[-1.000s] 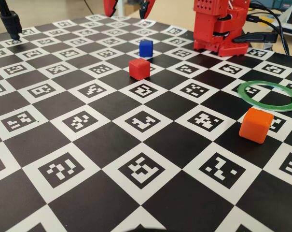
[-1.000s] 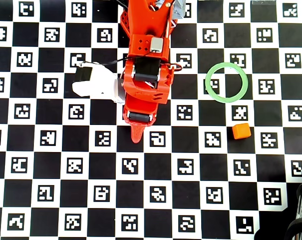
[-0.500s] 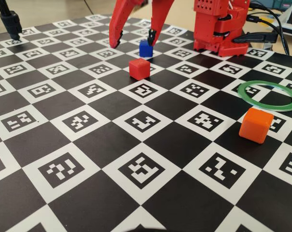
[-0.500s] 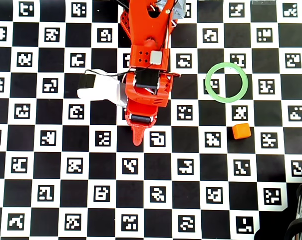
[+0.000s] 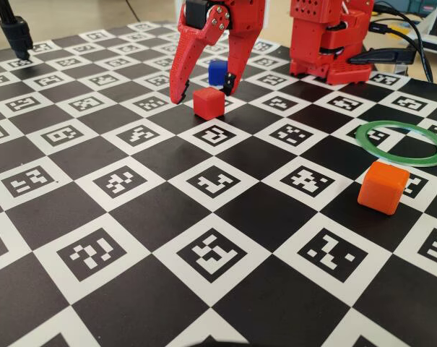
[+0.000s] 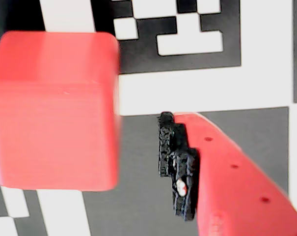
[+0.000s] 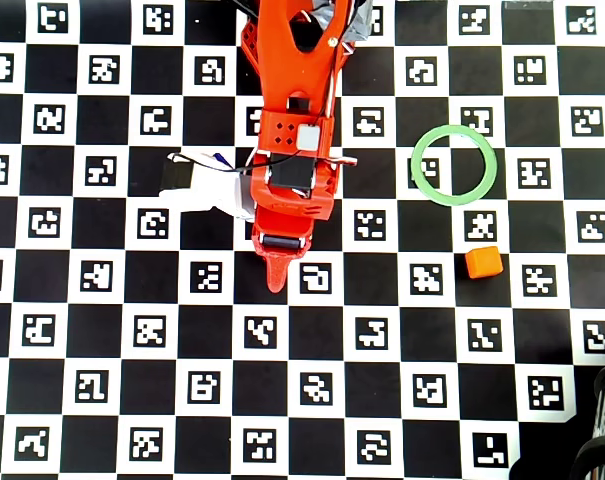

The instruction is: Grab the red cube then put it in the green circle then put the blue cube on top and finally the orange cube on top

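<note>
pincer (image 5: 204, 94) dropped to board level | released, straddling red cube (image 5: 209, 103) | surface: checkered marker board (image 5: 131, 210)

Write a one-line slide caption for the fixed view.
Open hand straddles the red cube on the marker board; blue cube behind, orange cube beside the empty green circle.

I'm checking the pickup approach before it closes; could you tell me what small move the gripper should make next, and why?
Probably ease down a little more and centre on the red cube, then close. In the fixed view the gripper is open, its fingertips straddling the cube near the board. In the wrist view a fingertip stands clear of the cube's side, so nothing is gripped yet.
</note>
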Available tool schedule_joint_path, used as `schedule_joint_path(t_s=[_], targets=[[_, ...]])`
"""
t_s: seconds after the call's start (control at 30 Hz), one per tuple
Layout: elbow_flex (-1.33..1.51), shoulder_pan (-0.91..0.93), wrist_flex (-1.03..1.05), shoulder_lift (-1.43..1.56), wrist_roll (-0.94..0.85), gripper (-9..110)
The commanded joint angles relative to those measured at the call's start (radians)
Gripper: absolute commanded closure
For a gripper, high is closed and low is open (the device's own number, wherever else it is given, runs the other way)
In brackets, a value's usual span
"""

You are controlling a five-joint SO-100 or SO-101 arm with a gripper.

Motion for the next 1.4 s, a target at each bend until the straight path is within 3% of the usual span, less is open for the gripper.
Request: schedule_joint_path(t_s=[0.0, 0.87, 1.37], targets=[[-0.012, -0.015, -0.021, 0.000, 0.005, 58], [-0.077, -0.014, -0.038, -0.060, 0.029, 58], [-0.089, 0.002, -0.048, -0.071, -0.064, 58]])
